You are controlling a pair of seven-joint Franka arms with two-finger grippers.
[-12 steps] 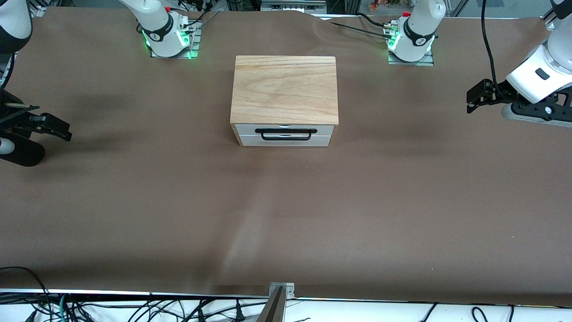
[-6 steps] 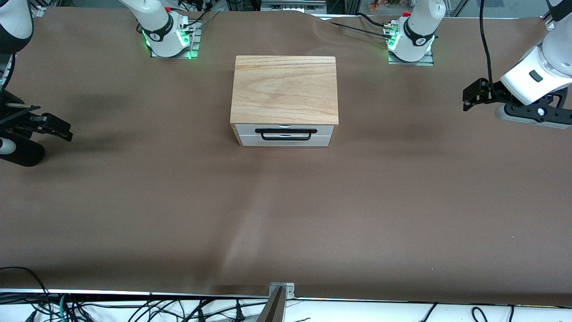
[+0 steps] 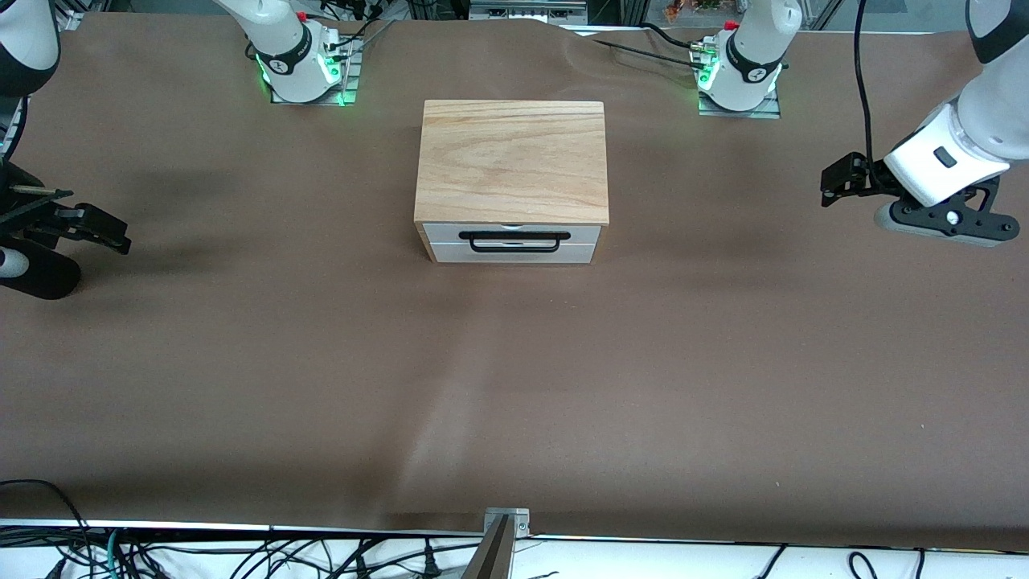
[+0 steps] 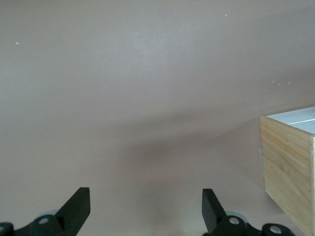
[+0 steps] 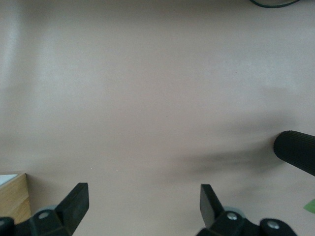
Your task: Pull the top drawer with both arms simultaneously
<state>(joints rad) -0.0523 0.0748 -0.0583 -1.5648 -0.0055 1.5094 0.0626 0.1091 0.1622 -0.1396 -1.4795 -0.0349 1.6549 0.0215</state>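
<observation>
Both grippers clear of the cabinet; top drawer closed.

The brown paper-covered table [image 3: 321, 362] carries an oak-grain wooden cabinet [image 3: 512, 161] at mid-table, nearer the arm bases than the front camera. Its top drawer [image 3: 512, 234], a narrow white front panel with a wide black wire handle [image 3: 514, 242], sits flush in the cabinet face. The black two-finger left gripper [image 4: 146, 209] hangs over bare table toward the left arm's end, fingers spread apart, holding nothing. The black right gripper [image 5: 143, 206] hangs over the right arm's end, fingers likewise spread and empty.
</observation>
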